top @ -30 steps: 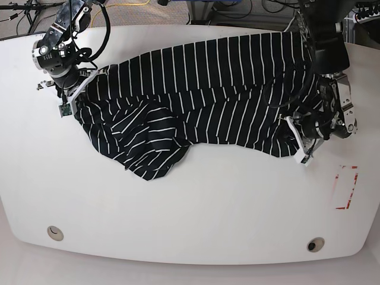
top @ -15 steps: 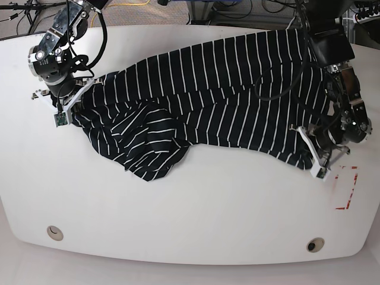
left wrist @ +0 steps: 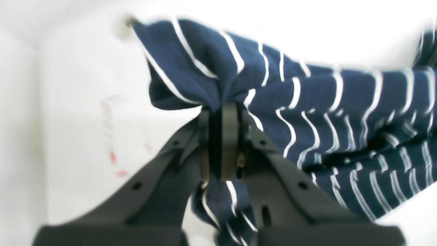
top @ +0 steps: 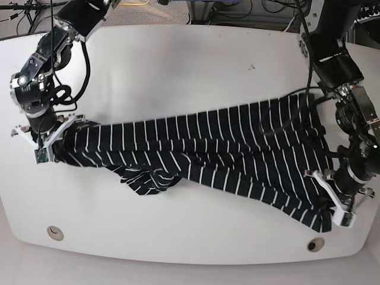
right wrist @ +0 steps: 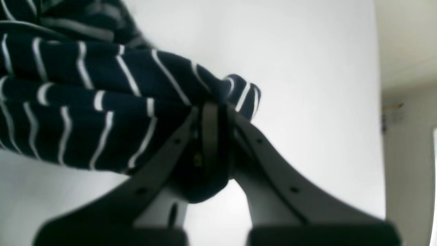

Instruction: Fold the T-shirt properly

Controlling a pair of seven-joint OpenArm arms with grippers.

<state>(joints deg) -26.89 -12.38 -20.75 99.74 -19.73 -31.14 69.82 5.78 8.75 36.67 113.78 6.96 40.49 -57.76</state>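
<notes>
The T-shirt [top: 225, 154] is black with thin white stripes and lies as a long bunched band across the white table [top: 178, 71], sagging from the left down to the right. My right gripper [top: 58, 142], on the left of the base view, is shut on the shirt's left end. My left gripper [top: 329, 205], on the right, is shut on the right end near the front edge. In the left wrist view my left gripper [left wrist: 220, 112] pinches a fold of the T-shirt [left wrist: 341, 102]. In the right wrist view my right gripper [right wrist: 211, 109] pinches the T-shirt [right wrist: 85, 85].
Two round holes [top: 54, 232] [top: 315, 244] sit near the table's front edge. Faint red marks [left wrist: 112, 157] show on the table beside my left gripper. Cables and gear lie behind the table's far edge [top: 208, 9].
Both grippers have moved toward the table's front, dragging the shirt with them. The shirt has gone from a wide spread at the back to a narrower stretched band.
</notes>
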